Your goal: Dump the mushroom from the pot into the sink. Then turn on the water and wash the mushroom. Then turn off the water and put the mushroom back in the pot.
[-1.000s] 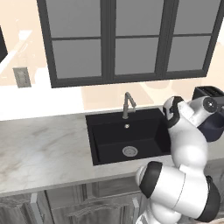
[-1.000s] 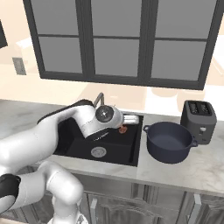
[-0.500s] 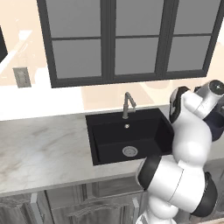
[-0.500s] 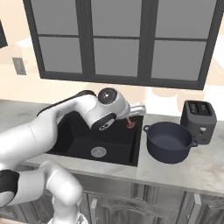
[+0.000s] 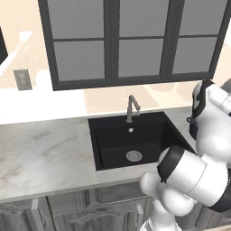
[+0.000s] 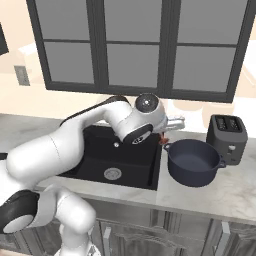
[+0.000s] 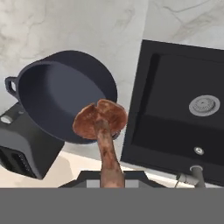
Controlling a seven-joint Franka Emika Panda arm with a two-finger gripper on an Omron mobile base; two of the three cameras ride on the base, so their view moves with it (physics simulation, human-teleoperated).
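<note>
the mushroom [image 7: 101,120] hangs in the air, its stem pinched in the closed claw [image 6: 164,140], cap out ahead above the rim of the pot. going left to right in the right base view: the black sink [image 6: 92,159] with its steel drain, the claw over the gap, the dark blue pot [image 6: 192,161] on the marble surface [image 6: 235,192], then a black toaster [image 6: 228,138] just beside it.

Soft, even, shadowless rendered light (slightly blurry, perhaps from low resolution), no glare on the matte sink [image 5: 131,140].
</note>
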